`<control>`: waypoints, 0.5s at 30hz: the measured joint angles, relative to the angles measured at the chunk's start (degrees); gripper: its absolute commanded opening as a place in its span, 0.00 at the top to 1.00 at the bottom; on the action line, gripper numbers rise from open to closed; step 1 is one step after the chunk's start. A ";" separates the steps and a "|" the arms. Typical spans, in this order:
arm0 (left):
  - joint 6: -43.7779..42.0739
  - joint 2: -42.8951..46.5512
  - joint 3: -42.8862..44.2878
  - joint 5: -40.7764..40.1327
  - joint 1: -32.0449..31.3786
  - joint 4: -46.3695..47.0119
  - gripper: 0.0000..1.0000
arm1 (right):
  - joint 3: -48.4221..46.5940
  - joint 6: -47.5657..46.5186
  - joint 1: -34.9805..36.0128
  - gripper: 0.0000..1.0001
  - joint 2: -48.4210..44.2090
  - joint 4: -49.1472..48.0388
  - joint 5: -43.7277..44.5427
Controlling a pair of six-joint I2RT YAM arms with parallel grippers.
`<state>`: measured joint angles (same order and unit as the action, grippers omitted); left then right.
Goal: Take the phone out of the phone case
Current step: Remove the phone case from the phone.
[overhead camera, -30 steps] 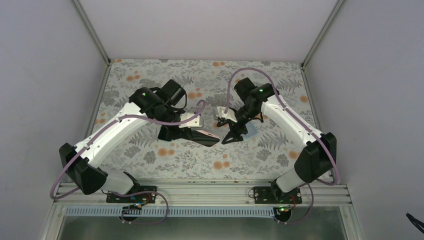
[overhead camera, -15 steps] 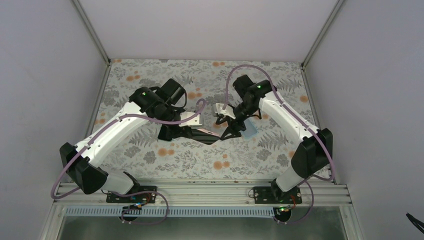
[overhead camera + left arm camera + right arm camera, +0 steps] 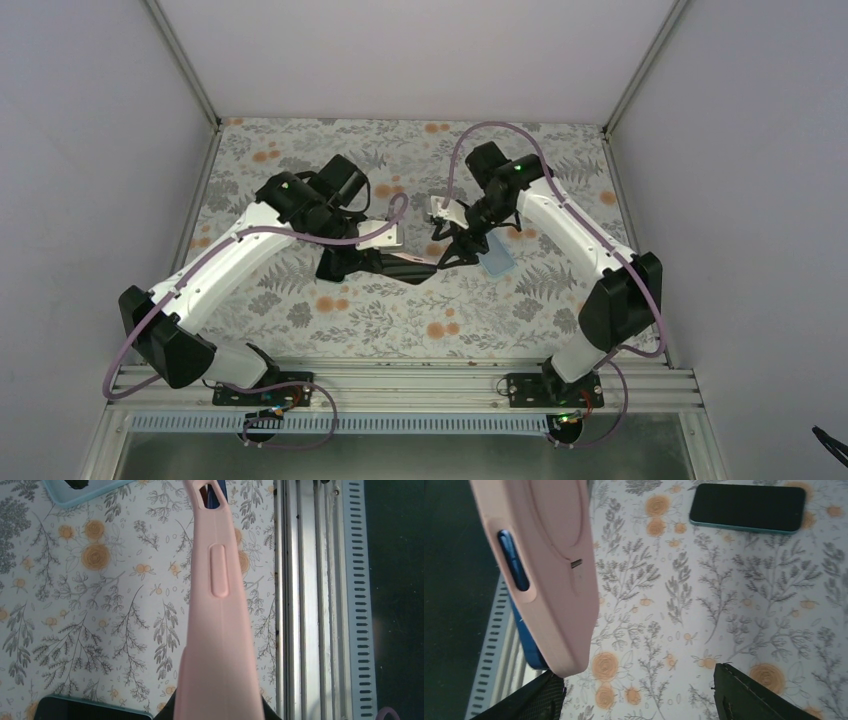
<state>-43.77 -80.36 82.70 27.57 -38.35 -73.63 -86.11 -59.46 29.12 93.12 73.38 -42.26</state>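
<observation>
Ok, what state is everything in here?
pink case: held off the table, phone still inside.
blue phone: in the pink case.
dark phone: flat on table, screen dark.
teal case: lying on table.
left fingers: shut on pink case.
right fingers: open, empty.

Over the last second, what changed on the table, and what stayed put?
The right gripper swung forward and to the left, open, reaching the free end of the pink case; nothing grasped yet. The left gripper barely shifted, keeping the case clamped. The light blue case stayed put.
</observation>
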 measured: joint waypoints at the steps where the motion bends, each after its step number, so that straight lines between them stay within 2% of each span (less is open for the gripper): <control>1: 0.37 0.00 0.02 0.02 0.07 -0.02 0.98 | 0.00 1.22 0.00 0.26 -0.02 -0.98 0.44; 10: 3.06 -1.36 5.51 -1.09 1.68 -3.85 0.98 | -0.07 13.79 0.17 0.23 -0.57 -12.52 3.69; 15: 3.52 -2.03 7.87 -1.16 2.10 -4.57 0.98 | -2.93 13.46 1.60 0.20 0.09 -11.45 2.16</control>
<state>-40.25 -82.39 90.56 26.41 -36.25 -78.19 -89.03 -46.00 30.72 93.21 61.93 -40.10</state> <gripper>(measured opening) 0.116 0.791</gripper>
